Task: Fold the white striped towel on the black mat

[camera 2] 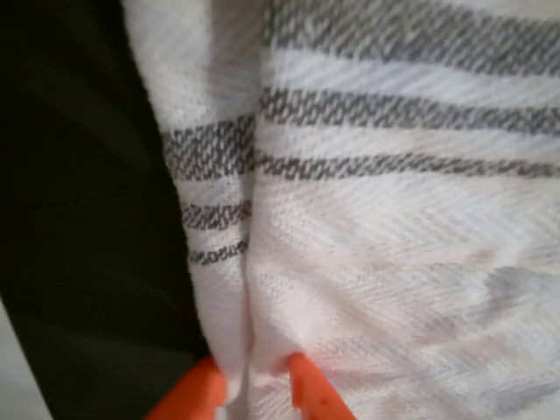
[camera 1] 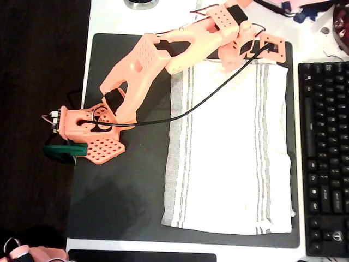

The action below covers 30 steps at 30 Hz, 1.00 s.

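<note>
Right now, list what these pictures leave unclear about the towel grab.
- Overhead view: the gripper is hidden under the arm's own wrist.
- Wrist view: the fingertips are cut off by the bottom edge, pinching a fold of the white striped towel.
- Wrist view: the black mat is dark and blurred.

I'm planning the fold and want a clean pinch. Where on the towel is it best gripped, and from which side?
Probably at the far edge by the striped band, coming down from above. The towel lies flat on the mat, so only a raised ridge gives purchase. In the wrist view the gripper already pinches such a ridge of cloth beside the stripes, jaws closed on either side of it.
</note>
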Each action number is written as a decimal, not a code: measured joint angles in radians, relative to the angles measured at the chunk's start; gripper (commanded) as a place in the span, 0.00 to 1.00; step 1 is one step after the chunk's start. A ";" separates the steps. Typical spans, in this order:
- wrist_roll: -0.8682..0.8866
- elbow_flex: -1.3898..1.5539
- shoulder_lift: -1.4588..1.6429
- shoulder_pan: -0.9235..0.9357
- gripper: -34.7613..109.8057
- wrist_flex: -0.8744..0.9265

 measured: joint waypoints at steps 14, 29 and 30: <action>0.084 -0.018 -0.009 -0.057 0.24 0.071; 0.121 -0.199 -0.021 -0.172 0.24 0.060; 0.126 -0.199 -0.021 -0.173 0.24 0.063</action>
